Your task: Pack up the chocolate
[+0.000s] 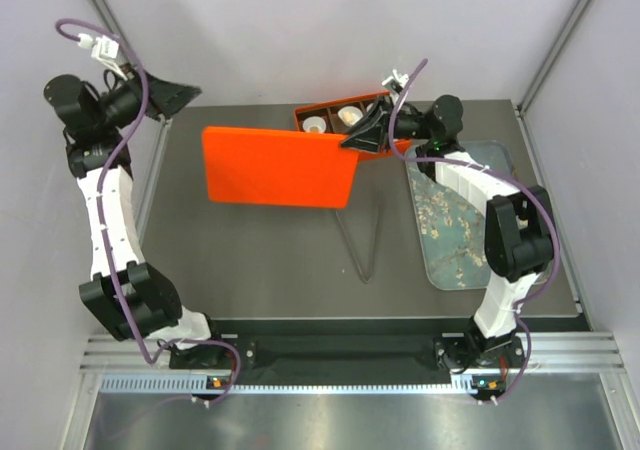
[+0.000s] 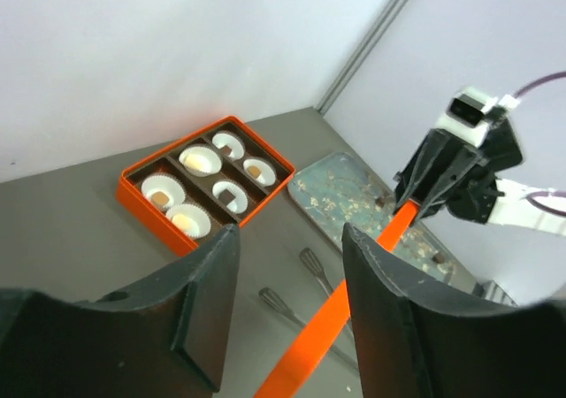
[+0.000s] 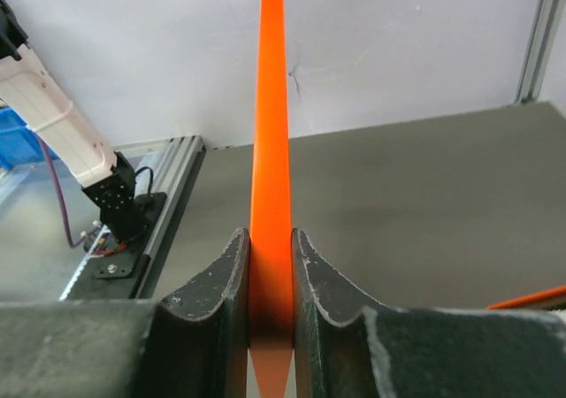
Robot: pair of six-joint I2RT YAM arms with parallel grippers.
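Note:
The orange box (image 2: 133,188) holds white paper cups, and several carry a small brown chocolate (image 2: 228,194). Two loose chocolate lumps (image 2: 436,257) lie on the grey-blue tray (image 2: 340,196). My right gripper (image 3: 270,239) is shut on the edge of the flat orange lid (image 3: 270,133) and holds it above the table in front of the box (image 1: 322,110). The lid (image 1: 280,165) hides the box's near part from above. My left gripper (image 2: 290,239) is open and empty, raised at the far left (image 1: 170,95).
Metal tongs (image 1: 360,240) lie on the dark table below the lid; they also show in the left wrist view (image 2: 305,283). The tray (image 1: 455,210) lies at the right, partly under the right arm. White walls stand behind and to both sides.

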